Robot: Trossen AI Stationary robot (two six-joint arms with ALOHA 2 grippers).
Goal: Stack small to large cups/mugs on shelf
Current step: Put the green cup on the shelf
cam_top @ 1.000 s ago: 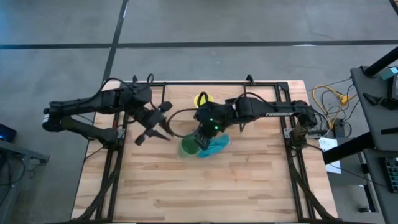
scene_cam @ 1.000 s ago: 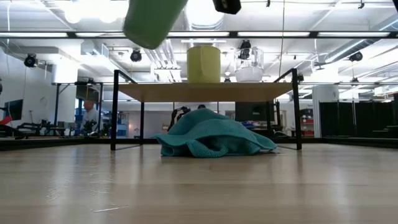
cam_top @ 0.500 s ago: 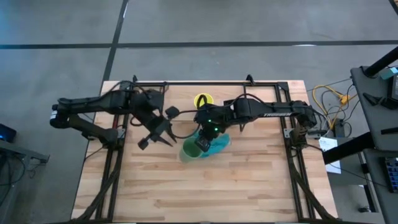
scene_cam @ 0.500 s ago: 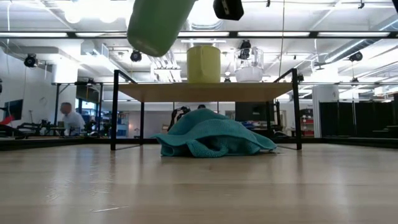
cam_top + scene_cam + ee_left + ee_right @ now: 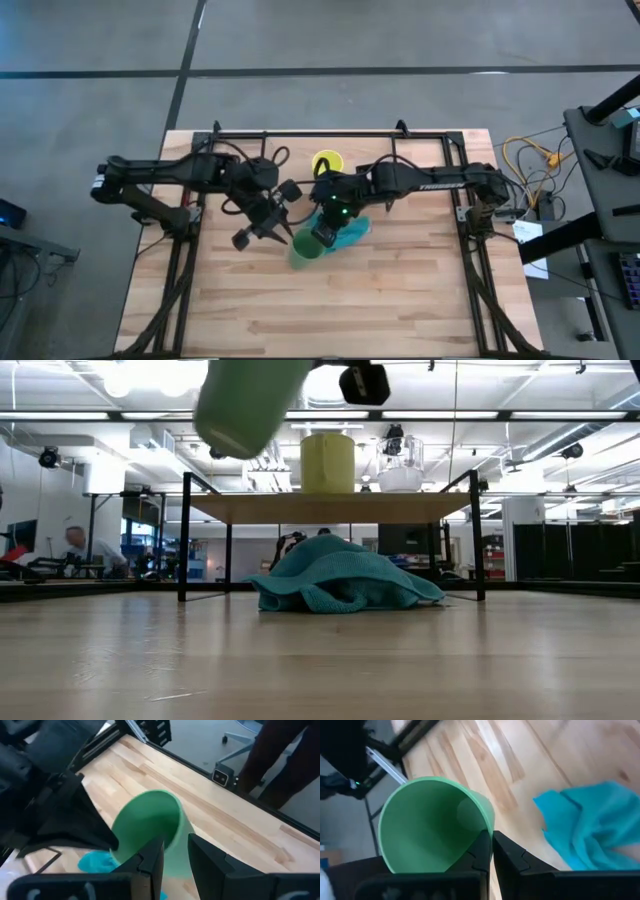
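I count three vessels: one green cup [image 5: 305, 246] pinched in my right gripper [image 5: 322, 236]; left gripper [image 5: 272, 228] parted, empty, at its nine o'clock; one yellow mug [image 5: 327, 462], one glass cup [image 5: 400, 467] on shelf [image 5: 330, 507].

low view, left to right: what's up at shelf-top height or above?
Green cup held tilted in the air by the right tool → yellow mug standing on the shelf → clear glass cup standing on the shelf, to the right of the mug.
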